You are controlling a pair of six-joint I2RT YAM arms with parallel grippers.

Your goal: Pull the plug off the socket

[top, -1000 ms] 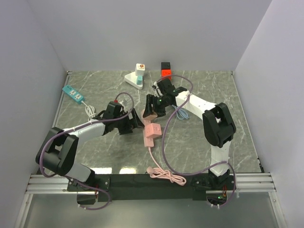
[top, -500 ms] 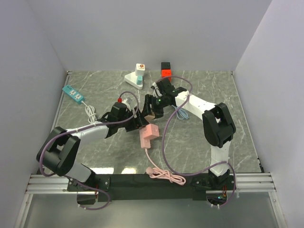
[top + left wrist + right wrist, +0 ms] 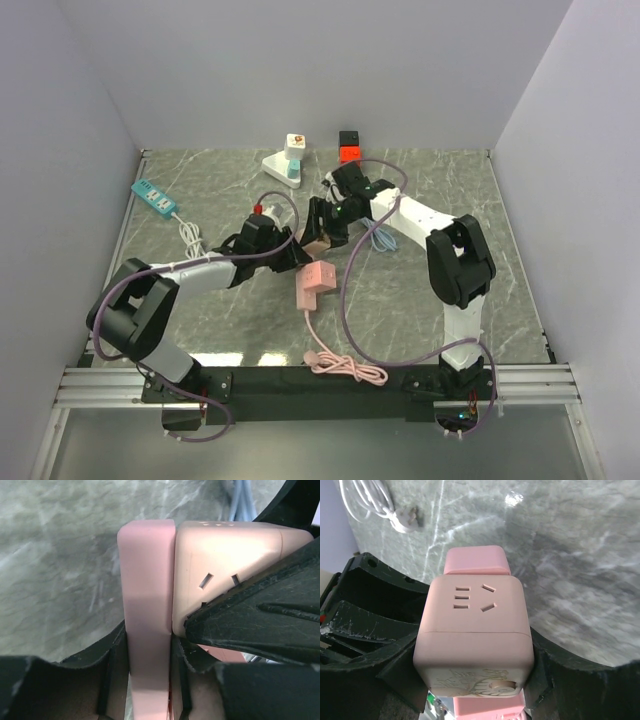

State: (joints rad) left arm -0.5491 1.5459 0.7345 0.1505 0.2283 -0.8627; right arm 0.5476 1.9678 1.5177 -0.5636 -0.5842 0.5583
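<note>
Clamped in left gripper [image 3: 149, 642], flush against plug [image 3: 225, 560]: socket [image 3: 147, 580]. Plug squeezed in right gripper [image 3: 472, 667]. Only from above: pink cord [image 3: 338, 365].

two hands, the left hand [image 3: 298, 252] and the right hand [image 3: 322, 230]. one peach plug cube [image 3: 472, 625], one pink socket strip, one pink cord [image 3: 340, 365], one teal power strip [image 3: 153, 197], one white cord [image 3: 190, 233], one white base [image 3: 283, 167], one printed cube [image 3: 294, 143], one red-and-black block [image 3: 348, 148].

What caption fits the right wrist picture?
Right pincer grips a pale pink plastic cube plug, a flat pink socket strip joined to its far side.
</note>
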